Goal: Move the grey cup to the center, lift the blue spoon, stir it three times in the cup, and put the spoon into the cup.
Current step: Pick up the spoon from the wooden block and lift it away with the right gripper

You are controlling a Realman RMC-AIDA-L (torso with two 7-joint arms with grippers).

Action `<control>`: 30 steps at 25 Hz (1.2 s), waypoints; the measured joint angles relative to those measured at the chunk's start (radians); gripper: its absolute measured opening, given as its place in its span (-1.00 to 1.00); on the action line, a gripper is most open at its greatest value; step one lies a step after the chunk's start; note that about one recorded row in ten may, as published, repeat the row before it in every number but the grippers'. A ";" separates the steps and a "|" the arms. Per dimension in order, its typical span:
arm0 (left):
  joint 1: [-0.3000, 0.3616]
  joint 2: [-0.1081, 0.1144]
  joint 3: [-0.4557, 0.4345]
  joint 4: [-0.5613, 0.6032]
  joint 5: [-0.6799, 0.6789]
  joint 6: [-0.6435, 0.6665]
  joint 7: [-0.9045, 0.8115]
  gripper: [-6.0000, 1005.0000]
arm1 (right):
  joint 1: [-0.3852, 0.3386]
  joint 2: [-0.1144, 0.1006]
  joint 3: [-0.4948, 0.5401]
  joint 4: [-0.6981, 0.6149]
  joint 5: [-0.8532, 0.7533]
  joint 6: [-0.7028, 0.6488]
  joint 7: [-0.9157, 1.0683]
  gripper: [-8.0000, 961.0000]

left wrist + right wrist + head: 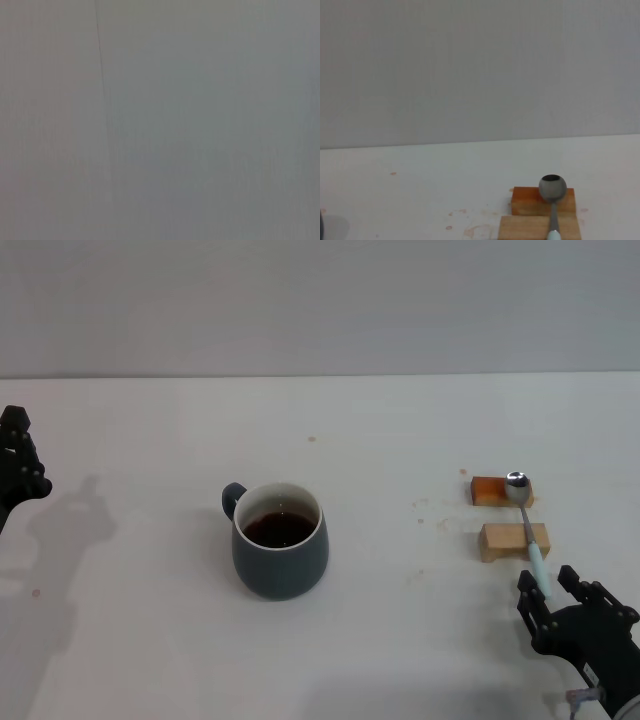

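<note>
The grey cup (280, 540) stands near the middle of the white table, handle to the back left, with dark liquid inside. The blue spoon (527, 530) lies across two wooden blocks at the right, its silver bowl (552, 186) on the far block and its pale blue handle pointing toward me. My right gripper (546, 580) is open at the front right, its fingers on either side of the handle's tip, not gripping it. My left gripper (15, 465) is at the far left edge, away from the cup. The left wrist view shows only a blank grey surface.
The far wooden block (488, 490) is orange-stained and the near one (512, 540) is pale; both also show in the right wrist view (542, 201). Small brown spots (430, 508) mark the table beside the blocks. A grey wall runs behind the table.
</note>
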 joint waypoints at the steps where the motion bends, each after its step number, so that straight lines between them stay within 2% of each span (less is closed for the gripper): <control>1: -0.001 0.000 0.000 0.000 0.000 0.000 0.000 -0.99 | 0.001 0.000 -0.001 0.001 0.000 0.001 0.000 -0.02; 21: 0.000 0.000 0.000 0.000 0.000 -0.002 0.000 -0.99 | 0.009 0.000 0.000 0.008 0.000 0.024 0.000 -0.06; 30: 0.007 0.001 -0.001 -0.010 0.000 -0.002 0.000 -0.99 | 0.001 0.002 0.000 0.011 0.000 0.019 0.000 -0.43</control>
